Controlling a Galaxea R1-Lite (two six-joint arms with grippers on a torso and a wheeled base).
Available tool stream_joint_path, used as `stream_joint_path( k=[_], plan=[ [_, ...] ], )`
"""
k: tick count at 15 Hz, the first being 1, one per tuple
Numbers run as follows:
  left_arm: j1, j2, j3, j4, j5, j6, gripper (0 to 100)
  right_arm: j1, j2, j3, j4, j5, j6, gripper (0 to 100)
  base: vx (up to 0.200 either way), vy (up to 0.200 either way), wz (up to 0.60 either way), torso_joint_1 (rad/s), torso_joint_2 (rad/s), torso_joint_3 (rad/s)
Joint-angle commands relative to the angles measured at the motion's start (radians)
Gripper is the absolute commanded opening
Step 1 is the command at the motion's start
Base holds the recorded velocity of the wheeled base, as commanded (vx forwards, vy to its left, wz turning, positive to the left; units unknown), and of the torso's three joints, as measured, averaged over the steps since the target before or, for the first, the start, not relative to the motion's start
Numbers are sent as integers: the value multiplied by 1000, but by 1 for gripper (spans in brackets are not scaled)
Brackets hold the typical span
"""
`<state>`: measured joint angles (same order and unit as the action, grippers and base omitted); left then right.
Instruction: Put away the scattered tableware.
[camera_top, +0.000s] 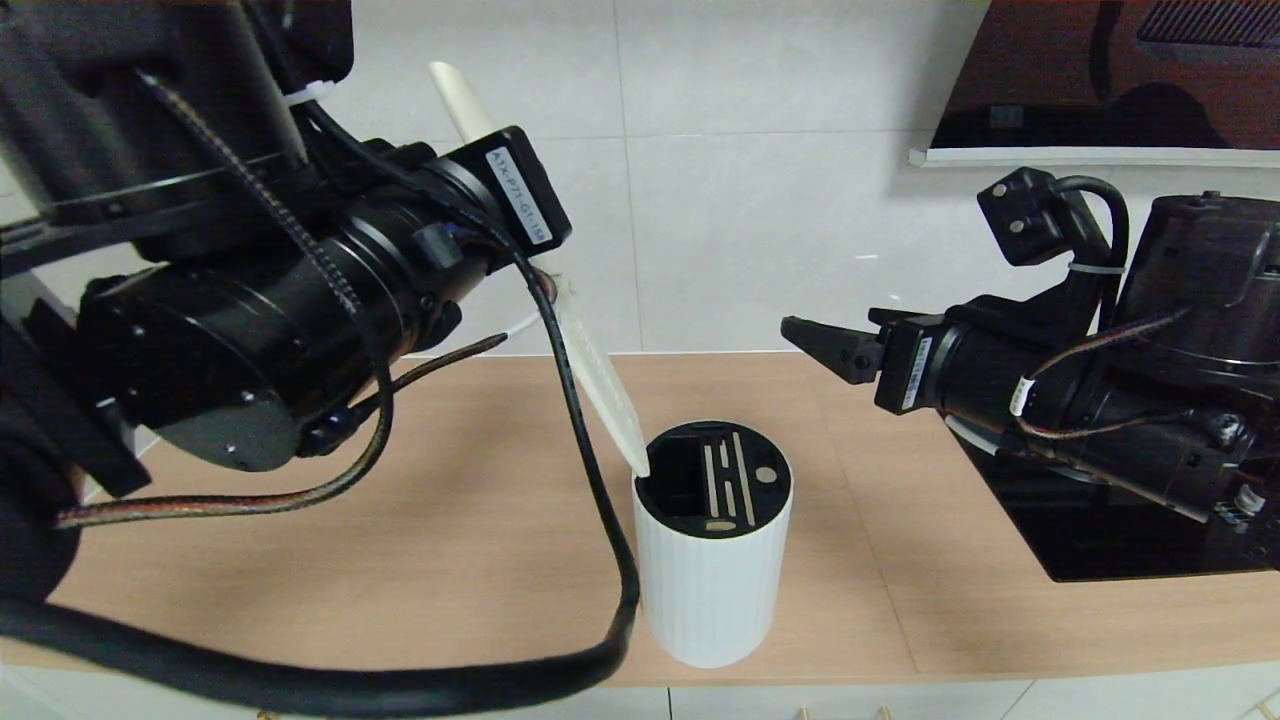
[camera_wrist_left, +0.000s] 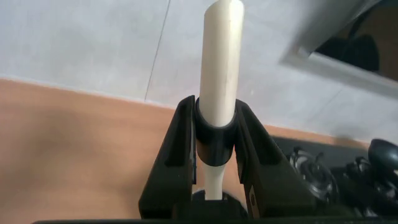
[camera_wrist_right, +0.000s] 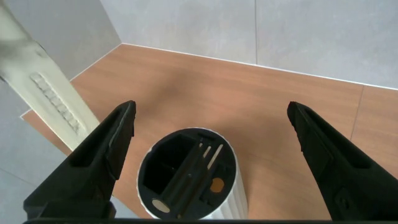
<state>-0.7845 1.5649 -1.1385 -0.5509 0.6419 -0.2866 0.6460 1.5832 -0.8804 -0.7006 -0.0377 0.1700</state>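
A cream utensil (camera_top: 610, 390) bears a row of small ridges on its blade, and the white holder (camera_top: 712, 570) is ribbed in fine vertical lines with a black top insert. The counter (camera_top: 450, 520) is light wood grain and the wall (camera_top: 760, 200) pale grey tile. The cooktop (camera_top: 1080, 540), left gripper (camera_wrist_left: 216, 112) and right gripper (camera_wrist_right: 211, 111) are black.

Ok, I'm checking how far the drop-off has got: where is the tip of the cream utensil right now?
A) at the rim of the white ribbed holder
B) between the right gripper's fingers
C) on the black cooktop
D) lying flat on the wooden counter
A: the cream utensil, clamped in the left gripper, slants down with its tip at the top rim of the white ribbed holder.
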Motion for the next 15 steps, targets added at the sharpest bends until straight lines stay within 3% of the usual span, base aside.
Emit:
stream_joint_path(
  k=[1, 3, 6, 7, 8, 11, 15],
  plan=[
    [-44, 40, -1, -93, 45, 75, 0, 0, 6, 0, 0, -1, 0, 100, 0, 0, 0, 0, 0, 0],
    [-70, 84, 33, -215, 85, 149, 0, 0, 9, -2, 0, -1, 0, 100, 0, 0, 0, 0, 0, 0],
    [-104, 159, 92, -399, 88, 241, 0, -2, 17, -3, 0, -1, 0, 100, 0, 0, 0, 0, 0, 0],
    [-104, 159, 92, -399, 88, 241, 0, -2, 17, -3, 0, -1, 0, 100, 0, 0, 0, 0, 0, 0],
    [-110, 205, 126, -517, 90, 308, 0, -8, 20, -5, 0, -1, 0, 100, 0, 0, 0, 0, 0, 0],
    [-124, 285, 155, -672, 94, 397, 0, -14, 20, -12, 0, -1, 0, 100, 0, 0, 0, 0, 0, 0],
    [-124, 308, 155, -705, 99, 409, 0, -15, 24, -12, 0, -1, 0, 100, 0, 0, 0, 0, 0, 0]
  ],
)
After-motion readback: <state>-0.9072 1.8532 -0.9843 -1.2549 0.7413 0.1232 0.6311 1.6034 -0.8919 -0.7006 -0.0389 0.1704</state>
